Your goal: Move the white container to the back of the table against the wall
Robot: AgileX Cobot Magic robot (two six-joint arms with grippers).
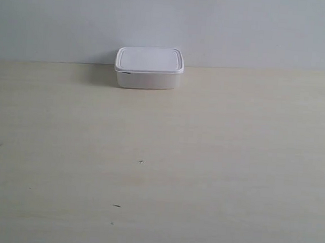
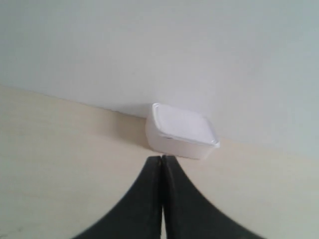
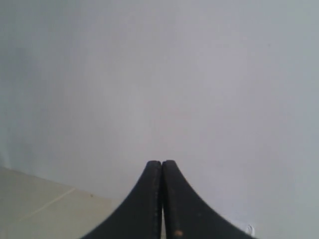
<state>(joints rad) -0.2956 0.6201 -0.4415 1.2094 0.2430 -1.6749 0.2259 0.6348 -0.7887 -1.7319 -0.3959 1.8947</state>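
The white container (image 1: 148, 68) stands with its lid on at the back of the table (image 1: 204, 158), right at the foot of the wall (image 1: 243, 26). No arm shows in the exterior view. In the left wrist view the container (image 2: 179, 132) lies beyond my left gripper (image 2: 162, 158), apart from it; the two black fingers are pressed together with nothing between them. My right gripper (image 3: 162, 163) is shut and empty too, and faces the bare wall (image 3: 174, 74), with a strip of table (image 3: 40, 209) in one corner.
A few small dark marks (image 1: 141, 161) dot the table's front half. The wall runs along the whole back edge.
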